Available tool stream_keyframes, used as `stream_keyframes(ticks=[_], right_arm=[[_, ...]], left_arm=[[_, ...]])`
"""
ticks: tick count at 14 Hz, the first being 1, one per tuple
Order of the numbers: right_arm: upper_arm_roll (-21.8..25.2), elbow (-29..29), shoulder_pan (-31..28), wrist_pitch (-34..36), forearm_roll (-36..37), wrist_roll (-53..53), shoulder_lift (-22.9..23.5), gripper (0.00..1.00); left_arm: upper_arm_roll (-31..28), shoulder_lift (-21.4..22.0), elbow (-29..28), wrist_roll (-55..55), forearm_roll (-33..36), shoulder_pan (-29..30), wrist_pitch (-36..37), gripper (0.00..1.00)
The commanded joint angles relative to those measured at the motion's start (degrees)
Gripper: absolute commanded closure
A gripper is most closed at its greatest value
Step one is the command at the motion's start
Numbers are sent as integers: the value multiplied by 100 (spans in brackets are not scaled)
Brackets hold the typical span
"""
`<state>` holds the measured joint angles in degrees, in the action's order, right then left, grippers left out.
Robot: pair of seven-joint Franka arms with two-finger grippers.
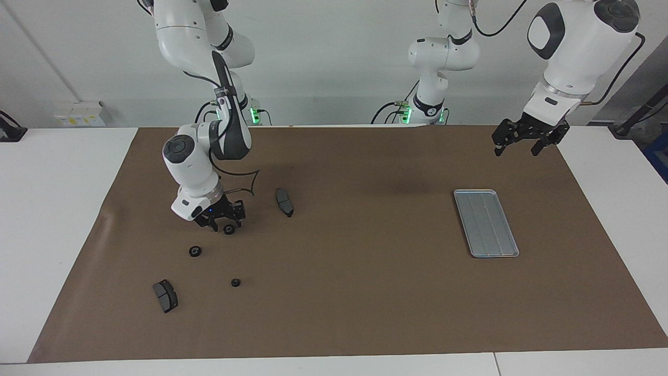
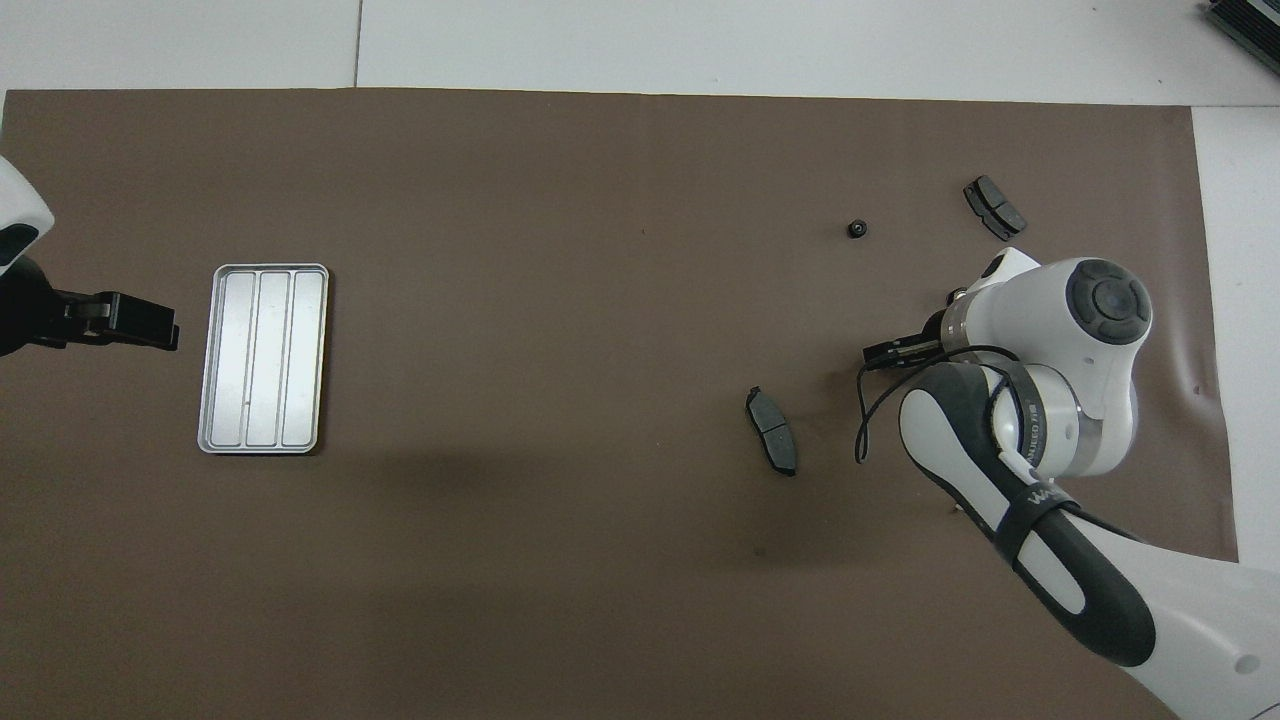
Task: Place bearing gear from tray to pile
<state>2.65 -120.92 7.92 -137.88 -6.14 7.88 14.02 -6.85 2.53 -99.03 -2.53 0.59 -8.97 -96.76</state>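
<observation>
Brown paper covers my table, with the tray bare toward the left arm's end. My right gripper sits low over the pile, fingers parted around a small dark bearing gear on the paper — near two more gears and brake pads. My left gripper waits open above the paper's edge, beside the tray.
</observation>
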Motion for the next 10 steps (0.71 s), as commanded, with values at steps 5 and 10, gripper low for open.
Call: stream_keyframes(ticks=[5,10], right_arm=[[42,595,7,1192,243,-427,-786,0],[51,964,-54,2157,640,-674,-1392,0]], left_arm=[[-9,168,-187,-20,125,-18,-71,0],[-9,168,-187,-20,125,-18,-79,0]])
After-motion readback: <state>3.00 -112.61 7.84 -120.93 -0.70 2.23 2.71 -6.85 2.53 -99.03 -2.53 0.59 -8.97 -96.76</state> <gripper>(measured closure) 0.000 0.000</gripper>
